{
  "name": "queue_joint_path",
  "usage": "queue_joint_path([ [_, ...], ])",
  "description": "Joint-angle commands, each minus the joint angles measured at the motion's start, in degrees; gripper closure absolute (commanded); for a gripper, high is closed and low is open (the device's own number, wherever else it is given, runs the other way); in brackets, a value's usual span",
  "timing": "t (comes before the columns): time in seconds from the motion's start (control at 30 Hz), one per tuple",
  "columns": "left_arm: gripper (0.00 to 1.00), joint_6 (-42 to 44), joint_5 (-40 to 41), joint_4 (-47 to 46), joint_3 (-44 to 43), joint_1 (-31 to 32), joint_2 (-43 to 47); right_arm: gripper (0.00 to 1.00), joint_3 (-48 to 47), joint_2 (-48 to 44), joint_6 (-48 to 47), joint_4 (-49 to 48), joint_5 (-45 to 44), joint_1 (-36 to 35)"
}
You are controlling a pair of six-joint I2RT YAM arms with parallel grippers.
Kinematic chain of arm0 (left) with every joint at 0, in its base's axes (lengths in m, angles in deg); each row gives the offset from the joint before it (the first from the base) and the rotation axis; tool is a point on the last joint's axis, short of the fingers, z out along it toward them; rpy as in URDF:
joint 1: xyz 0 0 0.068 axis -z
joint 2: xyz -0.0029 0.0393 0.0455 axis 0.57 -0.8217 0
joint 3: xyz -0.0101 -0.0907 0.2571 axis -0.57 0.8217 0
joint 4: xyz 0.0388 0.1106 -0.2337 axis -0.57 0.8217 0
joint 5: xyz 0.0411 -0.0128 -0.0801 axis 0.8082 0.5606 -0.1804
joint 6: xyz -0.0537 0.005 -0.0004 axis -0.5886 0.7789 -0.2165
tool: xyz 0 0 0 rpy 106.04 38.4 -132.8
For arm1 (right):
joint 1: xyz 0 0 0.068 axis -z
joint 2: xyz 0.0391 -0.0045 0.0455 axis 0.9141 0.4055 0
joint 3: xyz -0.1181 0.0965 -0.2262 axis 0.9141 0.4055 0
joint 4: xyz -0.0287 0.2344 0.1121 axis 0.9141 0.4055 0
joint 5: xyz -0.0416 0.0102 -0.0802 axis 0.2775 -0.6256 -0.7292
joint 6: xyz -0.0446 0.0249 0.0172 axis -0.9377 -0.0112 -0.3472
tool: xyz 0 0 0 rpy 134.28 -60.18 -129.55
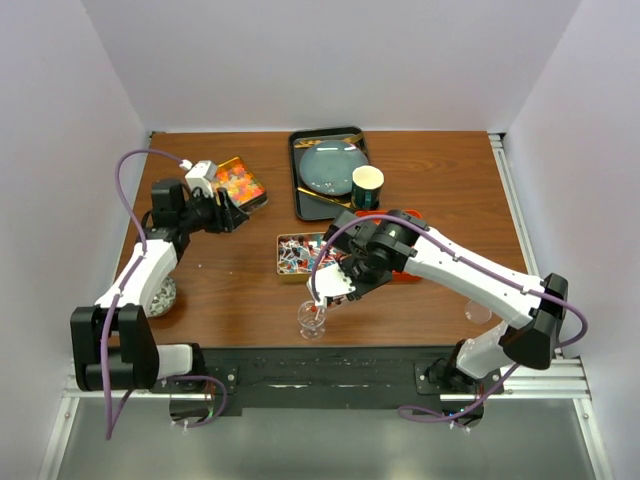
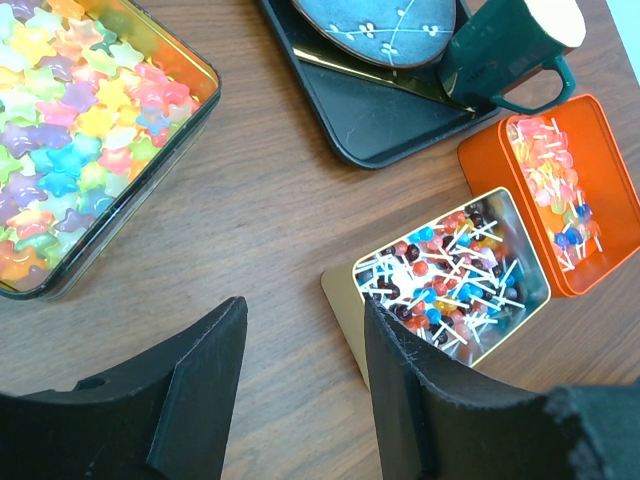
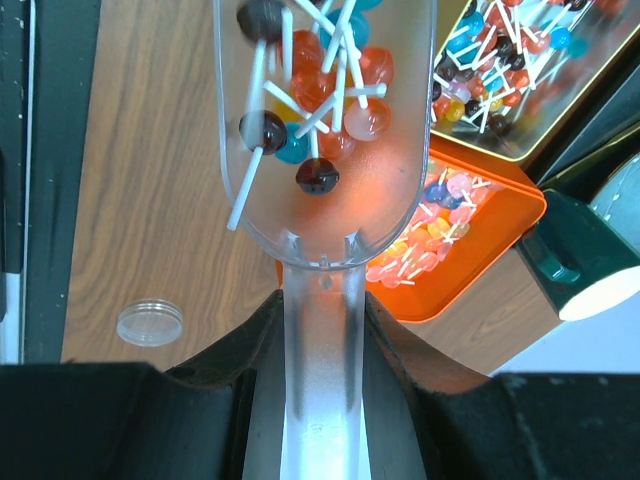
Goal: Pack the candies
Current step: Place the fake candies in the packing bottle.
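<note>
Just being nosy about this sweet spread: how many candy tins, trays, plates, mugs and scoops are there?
Candy tins: 3 (star-sweet tin, gold tin, orange tin)
Black tray: 1
Blue plate: 1
Green mug: 1
Clear scoop: 1
Total: 7

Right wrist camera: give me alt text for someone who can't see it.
The right hand grips the handle of a clear scoop loaded with small lollipops over a wooden table. Beyond it sit an orange tin and a gold tin of more lollipops, a green cup at right, a clear lid at left.
</note>
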Motion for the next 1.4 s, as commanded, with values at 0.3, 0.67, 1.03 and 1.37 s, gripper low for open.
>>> queue_joint_path([
  [0.3, 0.44, -0.8, 0.1, -2.1, 1.6, -0.5, 3.1, 1.00, -3.6, 1.5, 0.9, 5.2, -4.3, -1.8],
  [0.67, 0.44, -1.6, -0.3, -3.8, 2.4, -0.5, 3.0, 1.00, -4.7, 2.5, 1.3, 7.0, -6.6, -3.1],
  [1.03, 0.44, -2.5, -0.7, -3.9, 3.0, -0.5, 2.9, 1.00, -4.1, 1.2, 0.6, 7.8, -9.4, -4.8],
  [1.37, 0.44, -3.0, -1.4, -5.8, 2.9, -0.4, 2.9, 1.00, -4.7, 0.4, -0.9, 8.5, -10.6, -5.1],
])
